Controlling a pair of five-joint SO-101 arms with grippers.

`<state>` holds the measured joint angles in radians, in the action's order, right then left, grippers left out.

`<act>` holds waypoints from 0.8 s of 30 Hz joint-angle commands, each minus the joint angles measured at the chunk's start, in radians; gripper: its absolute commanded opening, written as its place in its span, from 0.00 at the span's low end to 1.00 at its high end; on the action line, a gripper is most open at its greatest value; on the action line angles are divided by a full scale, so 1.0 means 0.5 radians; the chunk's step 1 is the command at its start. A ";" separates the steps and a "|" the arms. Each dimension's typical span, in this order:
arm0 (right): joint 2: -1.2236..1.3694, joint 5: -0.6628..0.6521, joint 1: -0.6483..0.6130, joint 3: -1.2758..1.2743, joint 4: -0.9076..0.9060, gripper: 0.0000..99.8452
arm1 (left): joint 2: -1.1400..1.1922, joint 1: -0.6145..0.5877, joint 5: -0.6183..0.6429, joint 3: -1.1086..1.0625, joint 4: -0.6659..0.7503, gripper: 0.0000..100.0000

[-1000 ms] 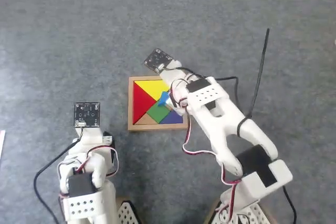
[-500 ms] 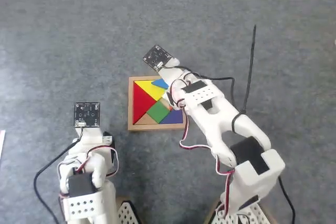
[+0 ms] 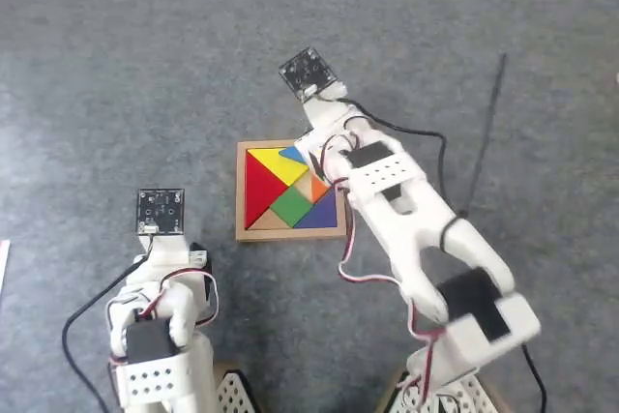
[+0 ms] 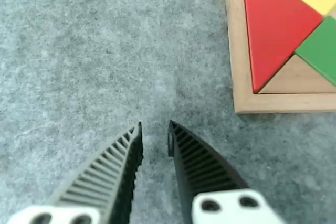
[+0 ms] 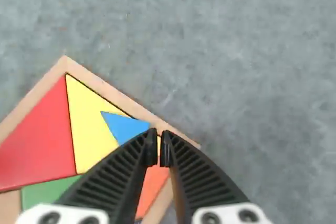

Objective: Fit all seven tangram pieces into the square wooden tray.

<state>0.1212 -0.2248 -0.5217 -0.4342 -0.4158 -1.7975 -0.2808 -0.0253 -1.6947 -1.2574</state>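
Where the blue triangle (image 5: 123,126) lies

While the left gripper (image 4: 155,128) hangs at the tray's (image 3: 241,191) 8 o'clock, jaws a little apart, the right gripper's (image 5: 158,139) jaws are nearly shut. The blue triangle's tip sits beside them, on the yellow piece (image 5: 86,129) at the tray's 12 o'clock edge.

Blue triangle (image 5: 122,126), grey carpet (image 3: 116,65).

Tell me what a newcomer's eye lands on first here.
The wooden tray mid-table, bright with its red triangle and yellow triangle, draws the eye. The right gripper hangs over its far corner, beside a small blue triangle lying on the yellow one. The left gripper sits over grey carpet near the tray.
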 commanded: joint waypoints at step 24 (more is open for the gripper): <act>0.410 -0.230 -0.152 0.387 0.005 0.03 | -0.037 0.006 0.000 0.023 -0.006 0.08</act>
<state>0.3314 -0.2800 -0.5738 -0.2977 -0.4127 -1.7975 -0.2808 -0.0253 -1.6947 -1.2574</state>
